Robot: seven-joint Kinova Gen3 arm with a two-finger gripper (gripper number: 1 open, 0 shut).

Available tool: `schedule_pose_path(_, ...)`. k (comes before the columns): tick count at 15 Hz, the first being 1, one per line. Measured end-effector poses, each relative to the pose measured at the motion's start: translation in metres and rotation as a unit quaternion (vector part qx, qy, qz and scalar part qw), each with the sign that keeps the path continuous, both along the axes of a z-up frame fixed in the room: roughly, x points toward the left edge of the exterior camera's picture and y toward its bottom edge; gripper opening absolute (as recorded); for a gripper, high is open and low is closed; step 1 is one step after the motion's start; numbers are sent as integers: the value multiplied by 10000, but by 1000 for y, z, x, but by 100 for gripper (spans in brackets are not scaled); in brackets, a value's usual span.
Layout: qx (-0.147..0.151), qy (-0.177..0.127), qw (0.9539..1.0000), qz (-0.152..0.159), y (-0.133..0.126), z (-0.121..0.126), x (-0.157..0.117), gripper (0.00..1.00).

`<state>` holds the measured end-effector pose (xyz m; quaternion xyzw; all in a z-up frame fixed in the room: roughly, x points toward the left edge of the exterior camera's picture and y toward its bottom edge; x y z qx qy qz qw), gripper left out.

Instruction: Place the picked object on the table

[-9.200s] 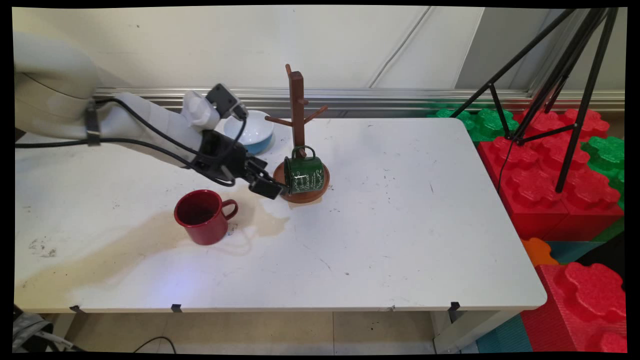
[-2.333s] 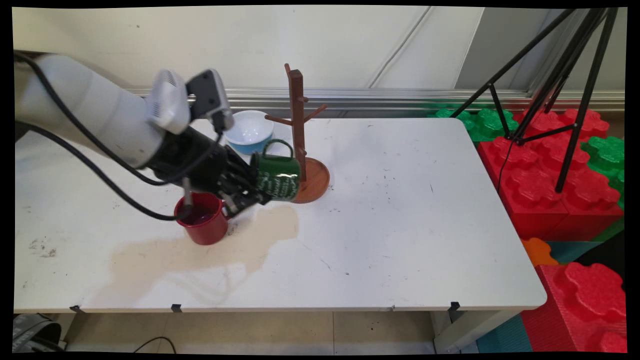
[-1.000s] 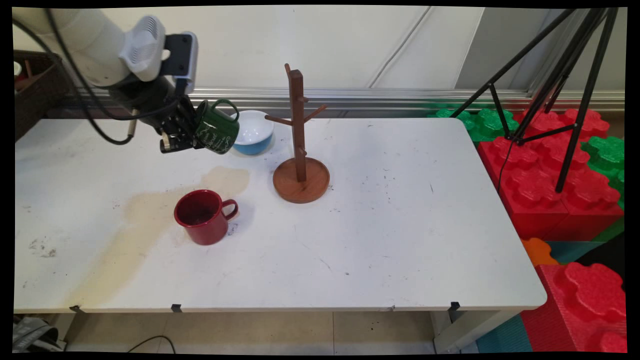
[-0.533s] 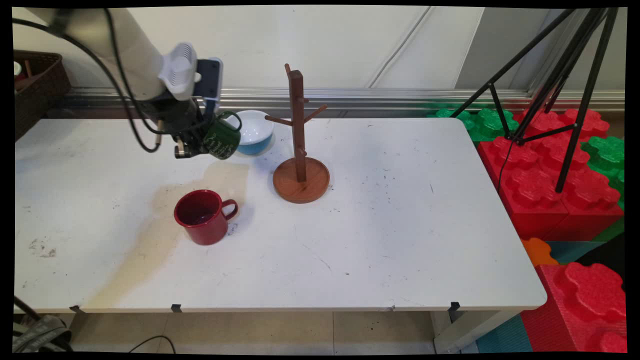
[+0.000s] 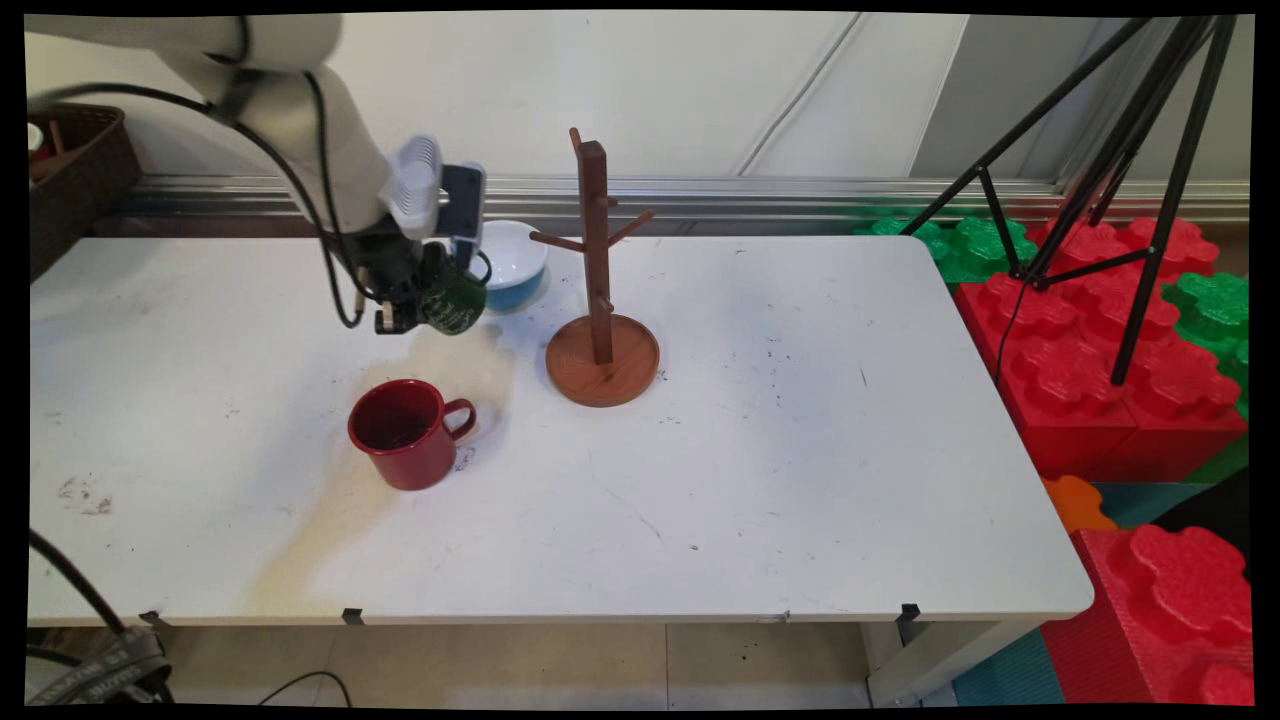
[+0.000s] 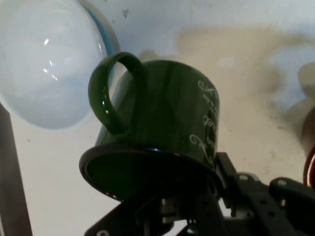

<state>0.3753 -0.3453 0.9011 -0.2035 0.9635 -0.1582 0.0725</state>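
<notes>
My gripper (image 5: 420, 305) is shut on the rim of a green mug (image 5: 455, 303) with white lettering, held in the air above the table. In the hand view the green mug (image 6: 162, 128) fills the middle, mouth toward the camera and handle to the upper left. A white-and-blue bowl (image 5: 512, 262) lies just behind the mug, also seen as the bowl (image 6: 47, 69) at the top left. A wooden mug tree (image 5: 598, 260) with bare pegs stands to the right on its round base. A red mug (image 5: 405, 432) stands upright on the table, in front of the gripper.
A tan stain (image 5: 330, 500) runs across the white table (image 5: 800, 450) from under the gripper toward the front left edge. A brown basket (image 5: 70, 170) sits at far left. A black tripod (image 5: 1130, 180) and red and green foam blocks (image 5: 1100, 350) stand off the table's right side.
The gripper took the green mug off the tree's low peg, lifted it back to the upper left, and over the last second has carried it right and slightly down toward the bowl.
</notes>
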Motion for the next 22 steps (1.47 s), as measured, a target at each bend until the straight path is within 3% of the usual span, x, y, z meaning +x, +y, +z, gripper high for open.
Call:
schedule_pose_path(7, 307, -489, 9983, -79, -17, -44, -14, 0)
schedule_pose_path(20, 538, -964, 9934, -302, -28, -78, -30, 0)
schedule_pose_path(21, 548, -971, 9932, -320, -28, -80, -32, 100)
schedule_pose_path(22, 549, -980, 9931, -330, -29, -80, -33, 100)
